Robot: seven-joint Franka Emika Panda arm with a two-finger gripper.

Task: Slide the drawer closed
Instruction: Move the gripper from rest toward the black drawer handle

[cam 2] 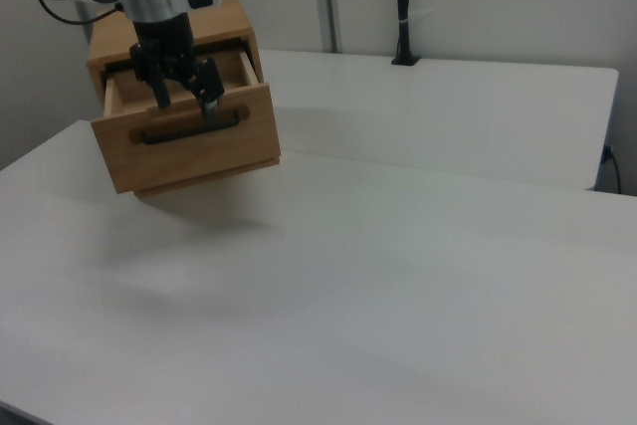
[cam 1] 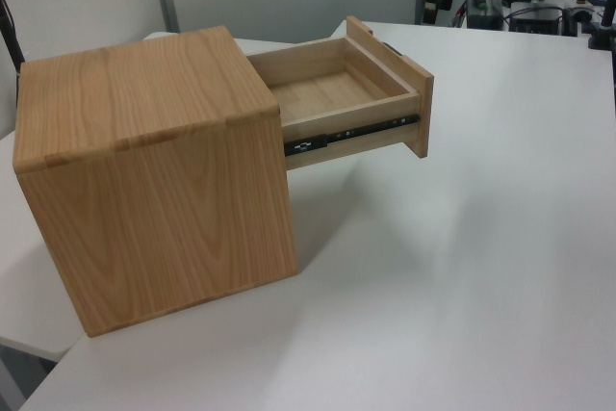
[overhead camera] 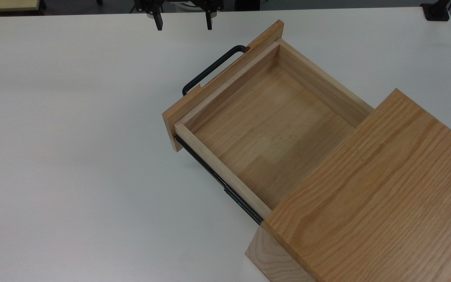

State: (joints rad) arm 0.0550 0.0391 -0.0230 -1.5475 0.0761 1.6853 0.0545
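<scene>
1. On the white bench (overhead camera: pixel 73 156), toward the top view's right edge, sits the oak-grain cabinet (overhead camera: pixel 370 196), with the drawer (overhead camera: pixel 264 129) pulled well out of it toward the bench middle.
2. Drawer tray is bare inside; front panel (overhead camera: pixel 217 86) is wider than the tray and stands clear of the cabinet.
3. Black U-shaped handle (overhead camera: pixel 211 68) is on the panel's outer face; a black side rail (cam 1: pixel 351 132) shows along the drawer's side in the left view.
4. Tool (overhead camera: pixel 182 24) is at the bench's far edge in the top view, above and to the top view's left of the handle, not touching it.
5. Tool is released: two dark fingers (overhead camera: pixel 158 22) spread apart, gripping nothing.
6. In the right view the tool (cam 2: pixel 184 102) hangs in front of the drawer front, just above the handle; contact can't be told there.
</scene>
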